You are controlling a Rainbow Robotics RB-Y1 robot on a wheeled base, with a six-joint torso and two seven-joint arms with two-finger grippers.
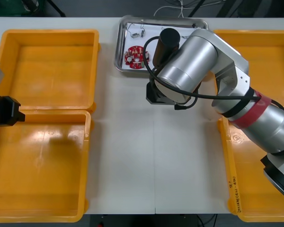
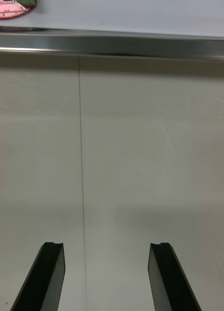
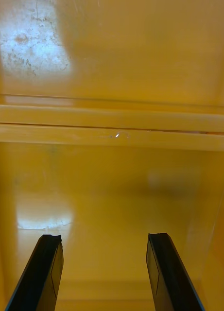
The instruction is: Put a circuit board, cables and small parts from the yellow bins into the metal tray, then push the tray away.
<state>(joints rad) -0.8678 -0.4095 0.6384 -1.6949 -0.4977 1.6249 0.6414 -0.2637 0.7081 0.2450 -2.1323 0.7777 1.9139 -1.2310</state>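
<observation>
- Fingers (image 2: 51, 272) of the right gripper (image 2: 107, 245) stand wide apart, empty.
- Metal tray (image 2: 112, 44) lies straight ahead of them, its near rim crosswise, circuit board (image 2: 12, 9) inside.
- Left gripper (image 3: 104, 238), likewise spread, hovers over the yellow bins (image 3: 112, 126), well apart from the tray.

Right arm (image 1: 199, 61) of fat silver cylinders; a red band (image 1: 250, 111) round one; black cable (image 1: 208, 96) looping alongside; black, wedge-shaped fingers (image 2: 46, 277).

The metal tray (image 1: 118, 52) sat at the worktop's (image 1: 132, 156) far edge, between two bins (image 1: 47, 71) on each side; a circuit board (image 1: 134, 56) and small metal parts (image 1: 137, 32) lay in it; the right gripper (image 2: 107, 245) hung just before its near rim; the left gripper (image 3: 104, 237) over the left bins.
</observation>
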